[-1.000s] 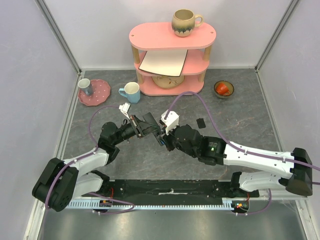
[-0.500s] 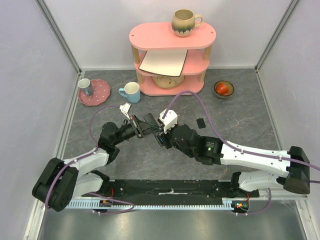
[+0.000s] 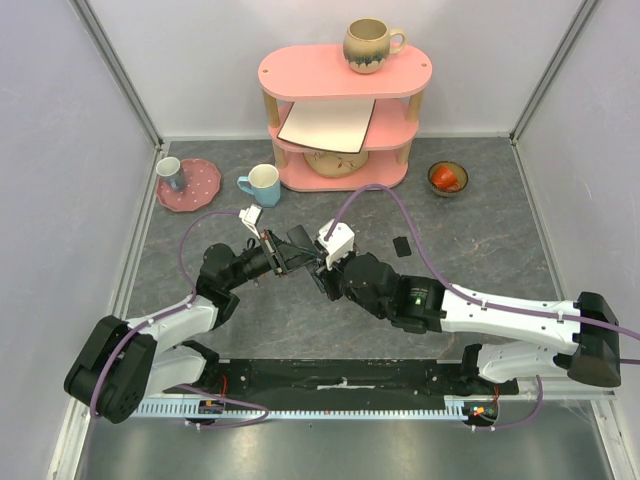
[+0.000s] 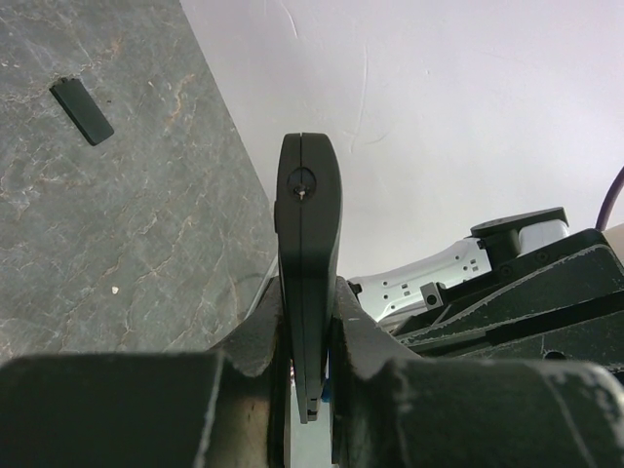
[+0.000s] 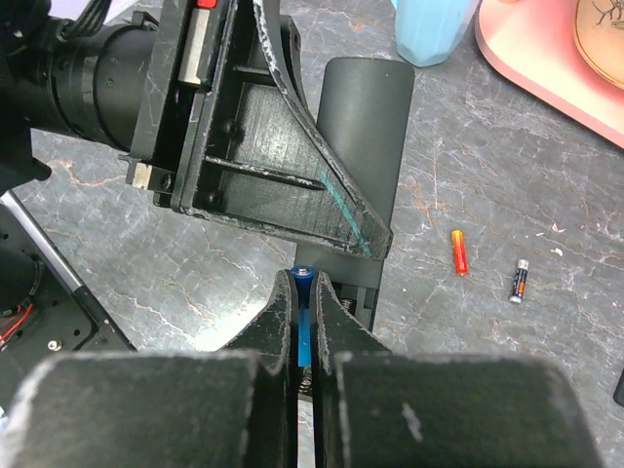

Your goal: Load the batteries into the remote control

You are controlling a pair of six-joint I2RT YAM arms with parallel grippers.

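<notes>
Right wrist | right claw (image 5: 308, 300) pinching blue battery (image 5: 303, 280) — just beside remote control (image 5: 367, 127) | left claw (image 4: 310, 302) grasping it

I read the remote control (image 4: 310, 244) as smooth matt black plastic. My left gripper (image 4: 310, 312) is grainy matt black plastic, edges scuffed pale. The tabletop (image 4: 117, 224) looks like matt grey veined stone. The blue battery (image 5: 303, 327) has a glossy wrap and a metal tip. The pink shelf (image 3: 345, 72) is smooth and painted, with bare wood posts. The mug (image 3: 368, 45) is glazed ceramic.
</notes>
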